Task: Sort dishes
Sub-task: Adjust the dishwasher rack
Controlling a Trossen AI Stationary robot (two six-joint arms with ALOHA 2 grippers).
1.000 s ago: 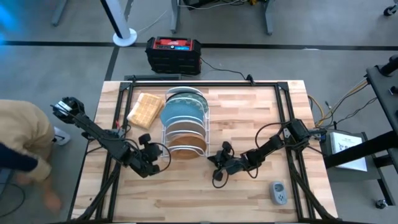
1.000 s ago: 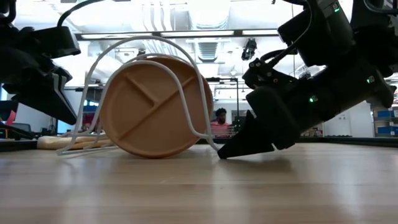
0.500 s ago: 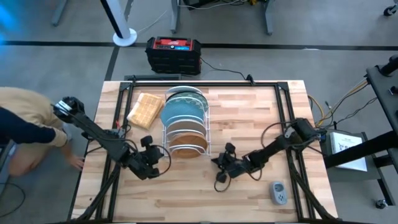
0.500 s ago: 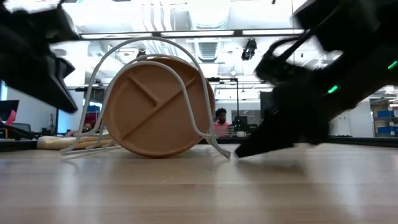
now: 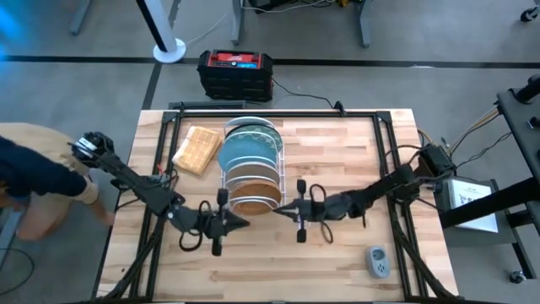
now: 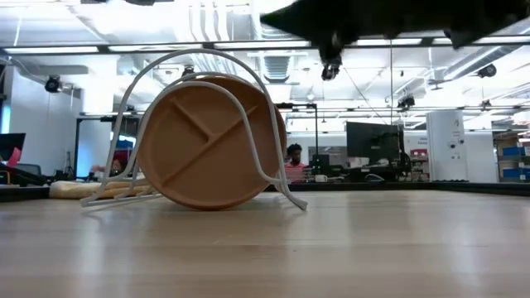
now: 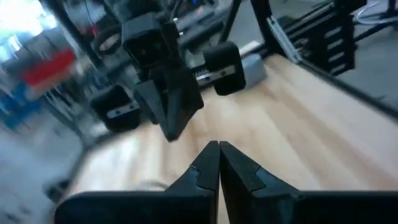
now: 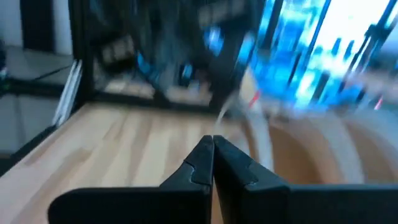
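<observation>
A white wire rack (image 5: 251,169) stands at the table's middle with several plates on edge in it. The brown wooden divided plate (image 5: 251,191) (image 6: 207,141) is nearest the table's near edge, a grey plate (image 5: 245,154) is behind it, and a teal one (image 5: 253,130) is at the far end. My left gripper (image 5: 244,221) (image 7: 219,153) is shut and empty, just near of the rack, pointing toward the table's right. My right gripper (image 5: 274,211) (image 8: 212,147) is shut and empty, pointing left at the rack's near right corner. The two tips face each other.
A tan waffle-textured block (image 5: 197,149) lies left of the rack. A small grey device (image 5: 378,262) lies at the near right. A person (image 5: 29,173) bends down beside the table's left edge. Bare wood lies along the table's near edge and to the right of the rack.
Both grippers have risen off the table, the left one out of the low view. My left gripper has swung toward the table's right and now points right. My right gripper has turned level and points left toward the rack. The plates and rack have stayed still. The person has shifted.
</observation>
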